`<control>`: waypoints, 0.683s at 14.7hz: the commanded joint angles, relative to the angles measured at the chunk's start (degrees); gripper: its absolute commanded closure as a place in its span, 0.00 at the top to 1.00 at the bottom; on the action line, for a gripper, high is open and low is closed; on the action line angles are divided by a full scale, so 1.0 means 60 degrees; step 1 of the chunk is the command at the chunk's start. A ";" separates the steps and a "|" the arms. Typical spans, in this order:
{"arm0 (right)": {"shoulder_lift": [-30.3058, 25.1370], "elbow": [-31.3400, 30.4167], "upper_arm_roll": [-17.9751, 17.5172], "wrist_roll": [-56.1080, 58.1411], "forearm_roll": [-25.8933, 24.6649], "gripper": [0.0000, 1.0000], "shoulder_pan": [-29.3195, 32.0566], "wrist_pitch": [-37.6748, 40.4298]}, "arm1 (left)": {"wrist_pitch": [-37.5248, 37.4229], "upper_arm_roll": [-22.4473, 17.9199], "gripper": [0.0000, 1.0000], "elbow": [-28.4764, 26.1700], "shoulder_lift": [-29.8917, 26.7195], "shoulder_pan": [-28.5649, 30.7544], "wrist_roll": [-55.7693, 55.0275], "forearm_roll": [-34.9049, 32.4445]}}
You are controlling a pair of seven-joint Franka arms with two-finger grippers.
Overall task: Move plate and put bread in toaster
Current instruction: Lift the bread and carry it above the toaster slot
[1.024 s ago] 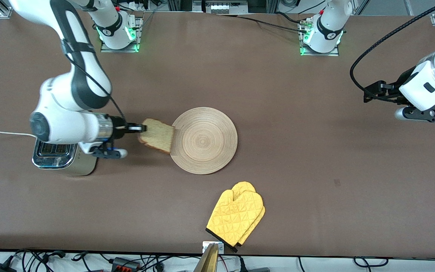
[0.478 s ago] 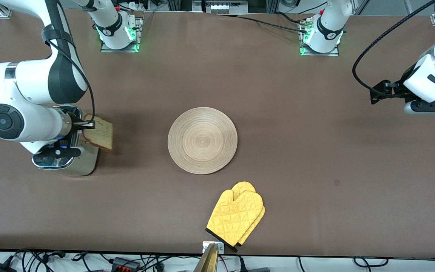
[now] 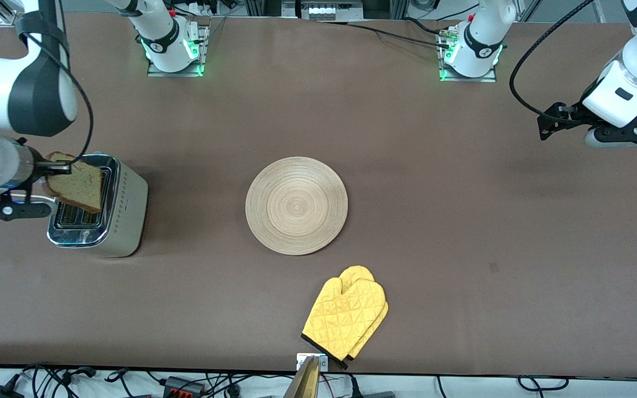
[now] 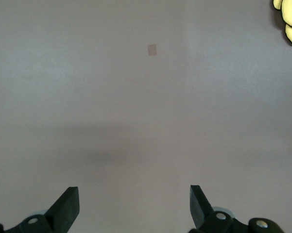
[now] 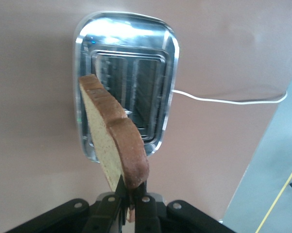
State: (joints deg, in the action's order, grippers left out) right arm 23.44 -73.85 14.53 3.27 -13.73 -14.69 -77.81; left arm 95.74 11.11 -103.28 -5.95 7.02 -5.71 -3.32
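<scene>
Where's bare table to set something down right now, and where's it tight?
Bare patches: between the toaster and the plate; from the plate toward the left arm's end, where the open left tool hangs. Tight: over the toaster, where the right tool holds the bread; narrow between plate and yellow mitt.

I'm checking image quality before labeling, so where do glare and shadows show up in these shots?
Right wrist view: bright glare washes over the chrome top of the toaster, while the bread in the right gripper stays evenly lit. Left wrist view: a soft dark shadow band lies on the table above the open left gripper. Front view: the plate is glare-free.
</scene>
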 commanded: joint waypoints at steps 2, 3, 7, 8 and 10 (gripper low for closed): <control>0.0575 0.0136 0.0404 -0.0017 -0.0114 0.00 0.0002 0.0063 | 0.0054 -0.0123 1.00 -0.0101 -0.0137 -0.0071 -0.0044 0.0159; 0.0634 0.0136 0.0419 -0.0090 -0.0085 0.00 0.0089 0.0048 | 0.0040 -0.0123 1.00 -0.0101 -0.0137 -0.0056 -0.0044 0.0173; 0.0693 0.0136 0.0376 -0.0602 0.0193 0.00 0.0090 -0.0259 | -0.0311 -0.0123 1.00 -0.0028 -0.0122 -0.0042 0.0059 0.0406; 0.0693 0.0150 0.0361 -0.0647 0.0353 0.00 0.0076 -0.0274 | -0.0370 -0.0152 1.00 -0.0028 -0.0122 0.0060 0.0073 0.0843; 0.0678 0.0150 0.0346 -0.0677 0.0399 0.00 0.0047 -0.0304 | -0.0356 -0.0094 1.00 0.0045 -0.0108 0.0134 0.0073 0.0920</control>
State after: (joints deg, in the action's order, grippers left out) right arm 27.76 -73.50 16.84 0.39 -12.33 -14.31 -79.42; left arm 94.39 10.70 -103.30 -5.95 7.40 -5.75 0.71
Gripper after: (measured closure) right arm 0.912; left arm 0.000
